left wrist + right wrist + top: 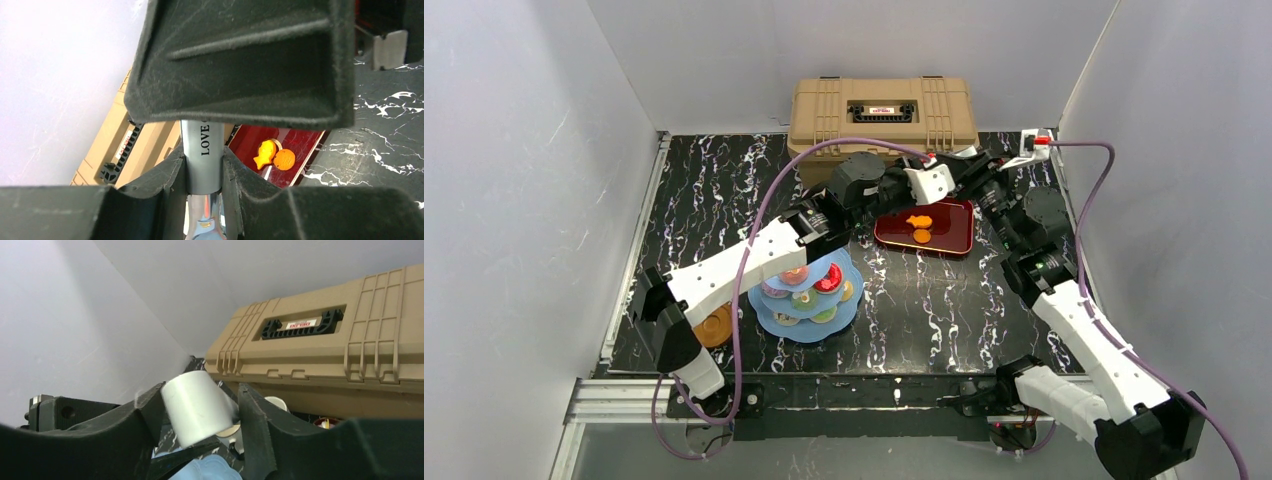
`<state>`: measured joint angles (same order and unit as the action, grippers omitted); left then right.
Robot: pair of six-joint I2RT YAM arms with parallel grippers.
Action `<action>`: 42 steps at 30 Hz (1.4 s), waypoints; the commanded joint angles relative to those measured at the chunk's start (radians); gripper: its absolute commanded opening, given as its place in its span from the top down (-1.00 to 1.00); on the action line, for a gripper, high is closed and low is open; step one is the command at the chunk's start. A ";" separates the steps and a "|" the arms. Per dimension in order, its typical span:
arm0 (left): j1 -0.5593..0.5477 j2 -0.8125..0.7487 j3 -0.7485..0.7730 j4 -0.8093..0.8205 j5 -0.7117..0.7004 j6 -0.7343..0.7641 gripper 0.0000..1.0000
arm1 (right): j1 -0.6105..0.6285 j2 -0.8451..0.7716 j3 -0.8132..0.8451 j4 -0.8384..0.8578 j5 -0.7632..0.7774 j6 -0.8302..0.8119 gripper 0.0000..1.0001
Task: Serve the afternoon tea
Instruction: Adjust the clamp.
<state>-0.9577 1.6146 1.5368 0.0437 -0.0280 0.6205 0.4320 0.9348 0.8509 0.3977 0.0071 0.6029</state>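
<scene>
Left pincer: we saw the left pincer [202, 172] narrowed onto the grey handle of the metal tongs [201, 145], its pads touching both sides, at the lower middle of its wrist view.
Right pincer: the right pincer [200, 395] had the end of the same handle tilted between its jaws. We could not tell whether it gripped the handle or only flanked it.
Cake stand: the cake stand [809, 300] stood left of centre in the top view, with toy cakes [829, 278] on its tiers.
Tray: two orange pieces [919, 222] lay on the dark-red tray [949, 235], just in front of the toolbox [884, 112].
Saucer: a brown saucer [714, 326] sat at the lower left of the worktop [944, 300], with no mug on it as far as we could see.
Done, we judged: most of the stand was loaded.
To do, we judged: the orange pieces had to go to the stand and a mug onto a saucer.
</scene>
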 commanded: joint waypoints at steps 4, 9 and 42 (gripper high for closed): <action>0.009 -0.051 -0.004 0.009 0.008 -0.002 0.77 | 0.007 0.035 0.093 -0.144 -0.117 0.030 -0.41; 0.025 -0.055 0.012 -0.009 0.002 -0.025 0.80 | 0.003 0.075 0.118 -0.177 -0.184 0.038 -0.42; 0.123 -0.208 0.124 -0.382 0.042 -0.272 -0.96 | -0.027 0.170 -0.156 0.205 0.023 -0.293 0.44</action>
<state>-0.8921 1.4975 1.5791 -0.2287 0.0437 0.4538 0.4061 1.0706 0.7357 0.4355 -0.0612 0.3874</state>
